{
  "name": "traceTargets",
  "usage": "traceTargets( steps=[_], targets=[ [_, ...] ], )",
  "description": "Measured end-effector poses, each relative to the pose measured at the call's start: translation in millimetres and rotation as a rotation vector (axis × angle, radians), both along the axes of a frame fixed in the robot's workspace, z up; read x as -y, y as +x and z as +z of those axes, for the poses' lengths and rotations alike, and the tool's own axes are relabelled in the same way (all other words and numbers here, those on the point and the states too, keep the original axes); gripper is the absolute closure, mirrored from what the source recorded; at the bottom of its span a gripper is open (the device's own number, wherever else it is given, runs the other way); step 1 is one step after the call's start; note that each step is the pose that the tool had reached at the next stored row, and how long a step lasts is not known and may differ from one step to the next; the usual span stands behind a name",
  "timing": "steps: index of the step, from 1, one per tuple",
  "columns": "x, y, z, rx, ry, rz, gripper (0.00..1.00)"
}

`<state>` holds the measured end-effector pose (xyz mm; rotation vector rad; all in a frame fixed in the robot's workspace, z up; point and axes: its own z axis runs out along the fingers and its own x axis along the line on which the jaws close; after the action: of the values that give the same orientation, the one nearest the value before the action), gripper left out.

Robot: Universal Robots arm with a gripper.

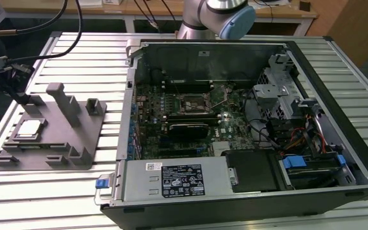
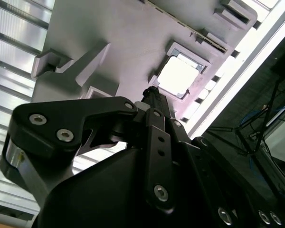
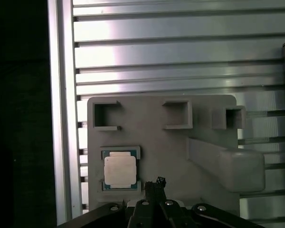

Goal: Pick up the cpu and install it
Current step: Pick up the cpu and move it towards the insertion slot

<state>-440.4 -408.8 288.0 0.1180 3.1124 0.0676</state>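
The cpu [image 1: 30, 128], a small square chip with a pale silver top, lies flat in a recess of the grey fixture [image 1: 56, 143] on the exterior view's left. It also shows in both wrist views, cpu [image 2: 178, 76] and cpu [image 3: 119, 171]. My gripper [image 1: 23, 98] hangs over the fixture just beside the chip and a little above it, not touching it. In both wrist views the gripper [image 2: 152, 92] narrows to a single black tip, gripper [image 3: 156, 182], with its fingers together and nothing between them.
An open computer case [image 1: 337, 115] lies on the slatted metal table [image 1: 88, 57], to the exterior view's right of the fixture. Inside it are the motherboard with its socket [image 1: 193, 102] and a power supply [image 1: 178, 179]. Upright posts [image 1: 63, 103] rise from the fixture near the gripper.
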Motion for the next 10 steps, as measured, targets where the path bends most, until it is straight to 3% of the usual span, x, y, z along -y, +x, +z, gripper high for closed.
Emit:
traceTargets(
  steps=[10],
  targets=[
    [4.9,-7.7,-9.8,-0.0001,0.0000,0.000,0.89]
  ],
)
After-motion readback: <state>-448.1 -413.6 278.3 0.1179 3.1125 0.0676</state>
